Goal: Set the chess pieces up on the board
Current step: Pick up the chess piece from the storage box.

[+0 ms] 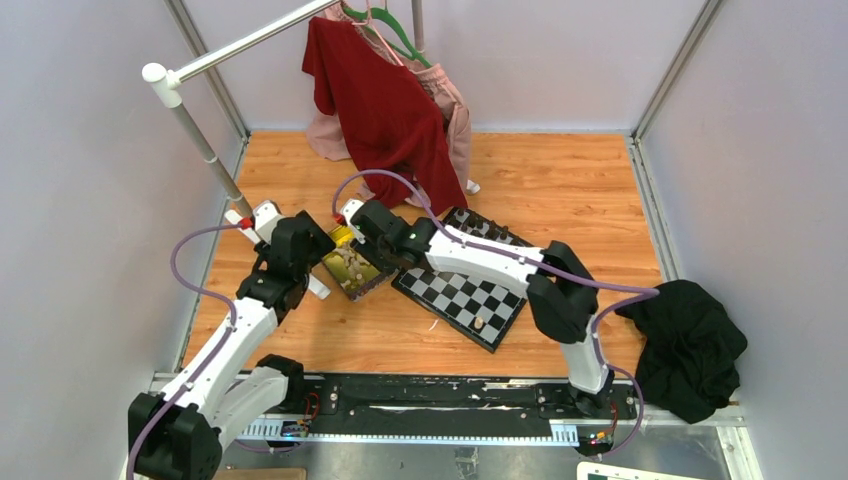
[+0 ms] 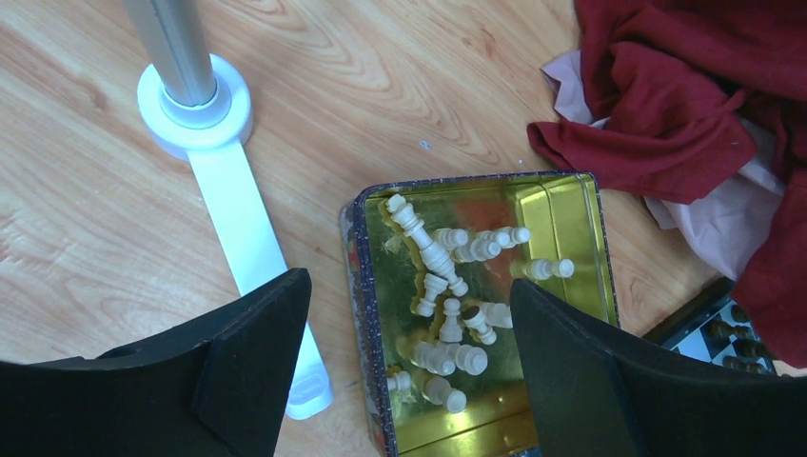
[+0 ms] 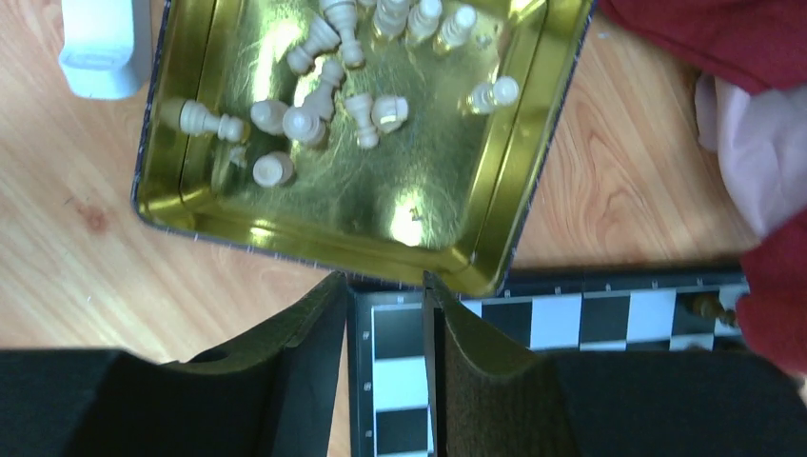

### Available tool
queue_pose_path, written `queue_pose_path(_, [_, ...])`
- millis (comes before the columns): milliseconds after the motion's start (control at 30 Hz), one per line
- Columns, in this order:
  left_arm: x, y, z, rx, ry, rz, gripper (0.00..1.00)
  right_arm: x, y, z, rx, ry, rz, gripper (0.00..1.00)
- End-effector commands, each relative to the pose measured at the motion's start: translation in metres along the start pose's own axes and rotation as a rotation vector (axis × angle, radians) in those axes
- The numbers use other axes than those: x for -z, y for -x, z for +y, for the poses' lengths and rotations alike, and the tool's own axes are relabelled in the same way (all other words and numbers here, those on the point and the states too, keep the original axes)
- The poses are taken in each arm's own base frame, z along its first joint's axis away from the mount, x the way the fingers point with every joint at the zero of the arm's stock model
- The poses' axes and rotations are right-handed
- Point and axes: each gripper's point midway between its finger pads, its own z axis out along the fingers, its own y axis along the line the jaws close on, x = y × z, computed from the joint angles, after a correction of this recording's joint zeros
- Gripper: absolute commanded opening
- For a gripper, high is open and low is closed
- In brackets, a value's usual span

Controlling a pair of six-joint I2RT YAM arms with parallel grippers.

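Note:
The open gold tin [image 2: 561, 214] holds several cream chess pieces [image 2: 447, 252] lying in a heap on its floor. My left gripper [image 2: 409, 319] hangs above the tin's near left part, open wide, one finger outside its left wall and one over the inside. My right gripper [image 3: 383, 286] is open by a narrow gap with nothing in it, over the corner of the checkered board [image 3: 580, 319] right at the tin's [image 3: 362, 205] rim. A single cream piece [image 1: 479, 323] stands on the board [image 1: 465, 290]. Small dark pieces [image 1: 485, 232] line its far edge.
The clothes rack's white foot [image 2: 238, 219] and pole base [image 2: 195, 100] lie just left of the tin. A red garment [image 1: 385, 110] over a pink one hangs from the rack down to the board's far corner. A black cloth [image 1: 690, 345] is heaped at the right.

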Motion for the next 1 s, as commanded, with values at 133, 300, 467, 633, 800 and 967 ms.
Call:
queue_pose_path(133, [0.009, 0.006, 0.009, 0.065, 0.0, -0.06, 0.83, -0.037, 0.03, -0.005, 0.027, 0.101, -0.077, 0.39])
queue_pose_path(300, [0.016, 0.007, 0.022, 0.111, 0.011, -0.101, 0.83, -0.053, 0.036, 0.001, 0.018, 0.172, -0.119, 0.39])
queue_pose_path(467, [0.023, 0.011, 0.029, 0.141, 0.013, -0.136, 0.83, -0.068, 0.038, -0.001, -0.001, 0.197, -0.147, 0.39])
queue_pose_path(633, [0.025, 0.011, 0.032, 0.153, 0.013, -0.144, 0.83, -0.076, 0.038, -0.001, -0.009, 0.212, -0.154, 0.39])
queue_pose_path(800, [0.025, 0.01, 0.034, 0.155, 0.014, -0.146, 0.83, -0.084, 0.038, -0.003, -0.016, 0.215, -0.154, 0.39])
queue_pose_path(967, [0.025, 0.009, 0.036, 0.15, 0.014, -0.149, 0.83, -0.091, 0.038, -0.007, -0.025, 0.22, -0.156, 0.39])
